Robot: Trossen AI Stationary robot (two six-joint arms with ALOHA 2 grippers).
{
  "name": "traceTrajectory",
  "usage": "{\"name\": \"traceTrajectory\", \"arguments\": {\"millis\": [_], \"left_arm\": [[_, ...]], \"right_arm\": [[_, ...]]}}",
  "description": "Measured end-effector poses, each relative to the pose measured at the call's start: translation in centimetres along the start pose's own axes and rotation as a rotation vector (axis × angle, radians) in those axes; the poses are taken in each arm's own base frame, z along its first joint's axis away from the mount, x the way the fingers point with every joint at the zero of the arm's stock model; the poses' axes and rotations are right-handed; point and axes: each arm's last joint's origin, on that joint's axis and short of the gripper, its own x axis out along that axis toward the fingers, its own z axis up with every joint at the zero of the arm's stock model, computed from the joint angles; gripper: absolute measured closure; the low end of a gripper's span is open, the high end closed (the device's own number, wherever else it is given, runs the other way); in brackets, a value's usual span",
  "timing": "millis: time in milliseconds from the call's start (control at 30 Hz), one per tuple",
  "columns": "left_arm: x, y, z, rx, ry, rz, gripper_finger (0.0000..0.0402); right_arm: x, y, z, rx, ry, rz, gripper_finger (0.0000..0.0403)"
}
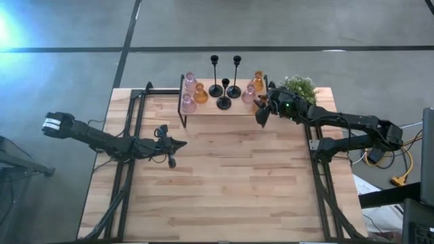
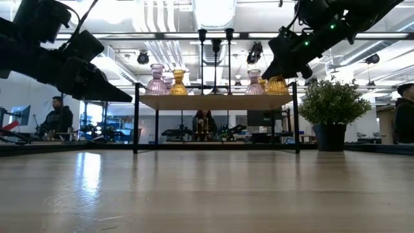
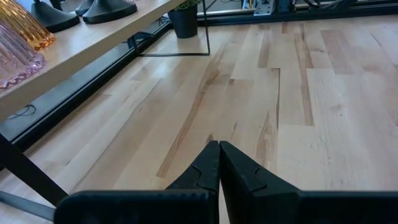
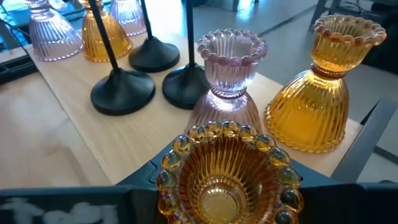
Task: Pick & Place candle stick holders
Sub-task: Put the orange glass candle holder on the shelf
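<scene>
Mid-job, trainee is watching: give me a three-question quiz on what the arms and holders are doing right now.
1. True or false: the left gripper hovers over bare table with its fingers shut.
2. The right gripper is at which end of the shelf?
A. the plant end
B. the end far from the plant
3. Fill in: the glass holder between the right gripper's fingers is coloured ____.

Key: 1 true; 2 A, beside the green plant; 3 amber, and it sits by a pink holder and three black holders.

A robotics lab or workshop: exposed ceiling ducts (image 2: 162, 16) across the frame's top, seated people (image 2: 58, 116) at cluttered workstations at mid-left and centre, and a bare concrete floor (image 1: 68, 27) surrounding the wooden desk (image 1: 224, 176).
</scene>
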Motion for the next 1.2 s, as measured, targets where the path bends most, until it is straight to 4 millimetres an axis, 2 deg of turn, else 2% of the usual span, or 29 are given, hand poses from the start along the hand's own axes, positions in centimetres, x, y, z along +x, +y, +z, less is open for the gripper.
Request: {"name": "traceTrajectory", "arguments": {"millis": [767,1033,1200], "left_arm": [[0.0,0.0,0.0,0.000,0.000,0.000,0.0387],[0.0,0.0,0.0,0.000,0.001,0.000,0.0388],[0.0,0.0,0.0,0.001,0.002,0.000,0.0388]], "right_arm": [[0.1,-0.6,0.0,-0.061,0.001,-0.010,0.0275],[2.0,-0.2,-0.2,-0.053,-0.014,0.055,0.0276],[1.8,-0.2,-0.1,-0.060,0.027,0.045,0.0276]]}}
